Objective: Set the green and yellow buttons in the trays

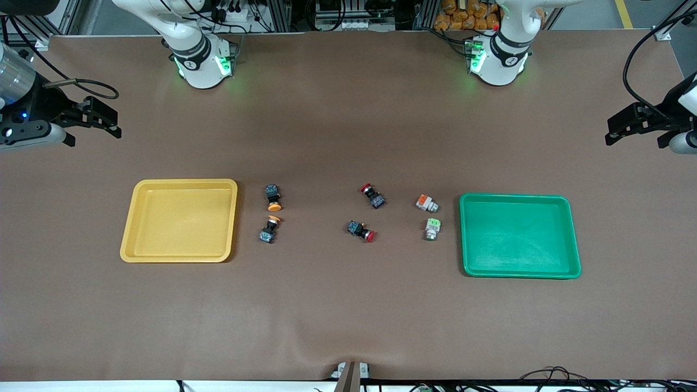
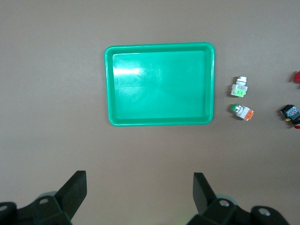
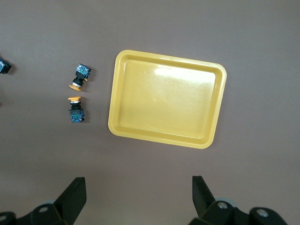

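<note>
Nothing sorted yet: both trays bare, all switches loose on the desk (image 1: 348, 305).

Left pincer (image 1: 634, 124) up at the left arm's end of the desk, jaws spread wide, gripping nothing; same spread prongs seen in the left wrist view (image 2: 139, 192), looking down on the green tray (image 2: 159, 47). Right pincer (image 1: 101, 121) up at the right arm's end, likewise wide open and empty, over bare desk with the yellow tray (image 3: 166, 140) in its wrist view. Both waiting.

Two yellow-capped switches just beside the yellow tray (image 1: 179, 258), on the side toward the desk's middle: one farther from the front camera (image 1: 273, 197), one nearer (image 1: 269, 229), caps pointing at each other. Two pale switches just beside the green tray (image 1: 520, 275): orange-block one (image 1: 426, 203) farther, green-block one (image 1: 432, 229) nearer. Red-capped pair (image 1: 372, 195) (image 1: 361, 230) in the middle, to be left alone.

Probably best: start each arm on its own side. Descend straight over one switch, line the jaws across the narrow body rather than the round cap, close gently. Mind the close neighbour; approach from above to avoid nudging it. Lift clear of the rim before moving over the tray, release low.
</note>
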### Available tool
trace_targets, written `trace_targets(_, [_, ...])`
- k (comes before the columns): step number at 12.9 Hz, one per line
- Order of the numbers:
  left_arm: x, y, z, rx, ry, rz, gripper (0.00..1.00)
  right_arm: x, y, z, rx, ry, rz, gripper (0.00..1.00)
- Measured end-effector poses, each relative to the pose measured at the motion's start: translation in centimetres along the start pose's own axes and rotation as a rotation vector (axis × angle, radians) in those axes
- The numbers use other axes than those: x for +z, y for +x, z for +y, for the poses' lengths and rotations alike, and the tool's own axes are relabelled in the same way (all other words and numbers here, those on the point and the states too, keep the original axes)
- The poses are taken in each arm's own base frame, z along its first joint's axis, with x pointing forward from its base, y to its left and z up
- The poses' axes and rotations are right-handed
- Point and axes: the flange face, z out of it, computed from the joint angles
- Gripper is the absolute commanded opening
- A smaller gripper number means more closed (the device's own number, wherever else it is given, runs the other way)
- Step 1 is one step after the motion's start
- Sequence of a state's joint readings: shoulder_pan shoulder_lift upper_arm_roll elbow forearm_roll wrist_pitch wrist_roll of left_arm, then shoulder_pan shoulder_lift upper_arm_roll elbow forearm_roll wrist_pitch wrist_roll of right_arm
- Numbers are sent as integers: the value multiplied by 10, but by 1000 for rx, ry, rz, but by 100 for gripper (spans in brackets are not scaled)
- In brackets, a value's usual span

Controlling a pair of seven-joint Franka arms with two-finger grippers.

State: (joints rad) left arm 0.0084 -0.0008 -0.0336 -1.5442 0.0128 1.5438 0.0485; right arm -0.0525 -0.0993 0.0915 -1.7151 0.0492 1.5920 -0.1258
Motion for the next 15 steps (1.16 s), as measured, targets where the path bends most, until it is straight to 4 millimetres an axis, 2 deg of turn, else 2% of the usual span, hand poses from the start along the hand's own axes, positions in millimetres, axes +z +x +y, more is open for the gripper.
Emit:
trace_targets(12, [0, 0, 0, 0, -2, 0, 100, 0, 0, -2, 3, 1, 0, 100])
trace_targets(13, [0, 0, 0, 0, -2, 0, 100, 1, 1, -5, 16, 3, -2, 100])
trace_targets(15, [0, 0, 2, 1, -3, 0, 100, 4, 4, -25, 44, 6, -6, 100])
